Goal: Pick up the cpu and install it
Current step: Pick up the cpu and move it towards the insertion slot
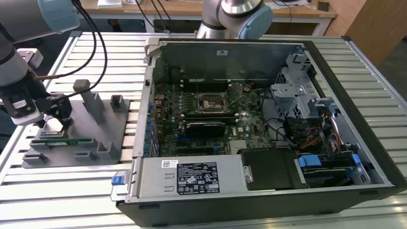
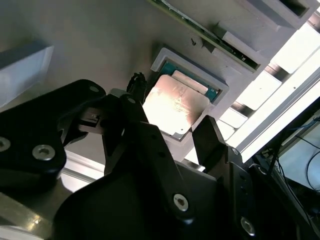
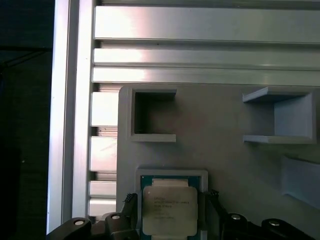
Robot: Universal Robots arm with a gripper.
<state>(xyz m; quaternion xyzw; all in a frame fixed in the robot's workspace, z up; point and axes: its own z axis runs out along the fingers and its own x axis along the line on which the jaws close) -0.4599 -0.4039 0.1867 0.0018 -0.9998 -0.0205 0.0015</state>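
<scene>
Step in hand: the pick-up, with no grip made and the install not begun.

Exterior view.
- My gripper [image 1: 58, 117] is low over the grey holder plate [image 1: 89, 138], by the plate's edge on the exterior view's left.
- The holder plate lies on the slatted table [image 1: 95, 191], toward the table's edge on the exterior view's left and just beside the open computer case [image 1: 254, 205].
- A green memory stick [image 1: 60, 141] lies in a slot of the plate, close to me.
- The socket [image 1: 208, 102] is mid-board inside the case, well apart from me.

Second wrist view.
- The cpu [image 2: 175, 107] lies flat, silver top up, in its pale square nest [image 2: 165, 54] on the plate.
- My jaws stand parted, one on each side of the chip.
- My black fingers [image 2: 207, 135] are down at nest level.

First wrist view.
- The cpu [image 3: 169, 210] is seated square in the nest, which lies near the plate's edge where the table slats begin.
- One finger is outside each of two opposite chip edges, and a sliver of teal board shows between chip and finger on both sides.
- I take the pads to be apart from the chip, though the angle is poor for judging contact.

Requirement for the grasp, as I judge it: an even close on those two thin edges, centred, with light force. The chip is flat and slick, and a skewed pinch could tip it in the nest or let it slip.
</scene>
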